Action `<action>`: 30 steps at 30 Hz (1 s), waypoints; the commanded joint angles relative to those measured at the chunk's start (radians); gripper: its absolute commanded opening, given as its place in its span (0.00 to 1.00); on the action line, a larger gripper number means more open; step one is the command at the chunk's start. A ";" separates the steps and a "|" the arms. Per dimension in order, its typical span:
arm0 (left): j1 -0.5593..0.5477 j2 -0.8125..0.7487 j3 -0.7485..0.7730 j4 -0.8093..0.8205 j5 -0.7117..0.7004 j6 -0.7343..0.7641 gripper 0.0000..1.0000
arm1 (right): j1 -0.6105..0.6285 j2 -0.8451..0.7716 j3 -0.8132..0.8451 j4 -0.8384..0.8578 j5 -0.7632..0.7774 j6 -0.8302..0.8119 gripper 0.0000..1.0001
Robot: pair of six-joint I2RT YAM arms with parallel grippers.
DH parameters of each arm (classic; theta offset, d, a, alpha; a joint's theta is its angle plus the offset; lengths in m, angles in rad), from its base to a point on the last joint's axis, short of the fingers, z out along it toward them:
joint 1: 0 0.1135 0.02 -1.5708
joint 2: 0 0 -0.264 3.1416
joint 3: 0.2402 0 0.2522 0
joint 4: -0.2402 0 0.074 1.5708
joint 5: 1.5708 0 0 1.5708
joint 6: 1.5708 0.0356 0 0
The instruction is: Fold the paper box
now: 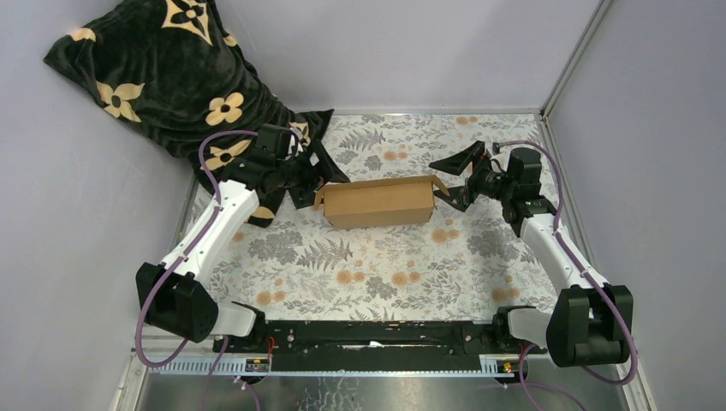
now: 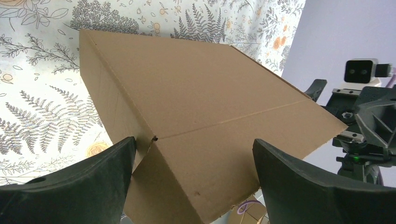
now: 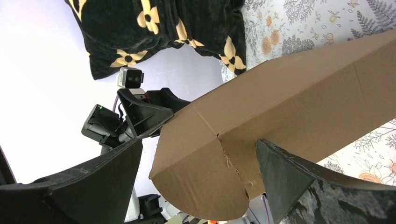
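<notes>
Showed the paper box (image 1: 377,201) held up above the fern-printed desk (image 1: 377,265) between the two grippers, already raised into a long, shallow, closed-looking shape. Placed the left gripper (image 2: 194,149) at the box's left end, jaws spread wide to either side of a slanting end flap (image 2: 187,186), helping to hold the box up. Placed the right gripper (image 3: 198,144) at the box's right end, jaws likewise parted around a rounded end flap (image 3: 205,196), helping to hold the box up. Set a dark flower-patterned blanket (image 1: 171,77) beyond the box's left end. Seemed to call for tucking the end flaps: probably best done by bracing one end of the box while pushing the flap at the other end along its crease, slowly, so as not to drop or buckle the light cardboard. Left the box's inside, its slots and its tabs out of sight in every view. Cut off part of the left end flap's lower edge at the bottom of the left wrist view. Could not tell whether both fingers (image 2: 84,177) of the left gripper touched the cardboard or one only sat just beside it.
</notes>
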 commanded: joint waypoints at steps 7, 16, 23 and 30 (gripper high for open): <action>-0.014 0.025 -0.008 0.200 0.200 -0.090 0.98 | 0.010 -0.024 -0.087 0.105 -0.163 0.114 1.00; -0.011 0.060 -0.048 0.244 0.214 -0.096 0.98 | -0.004 0.023 -0.125 0.167 -0.165 0.125 1.00; 0.001 0.080 -0.080 0.264 0.201 -0.088 0.98 | -0.008 0.079 -0.125 0.208 -0.169 0.120 1.00; 0.012 0.127 -0.054 0.275 0.193 -0.061 0.98 | -0.019 0.162 -0.103 0.245 -0.174 0.106 1.00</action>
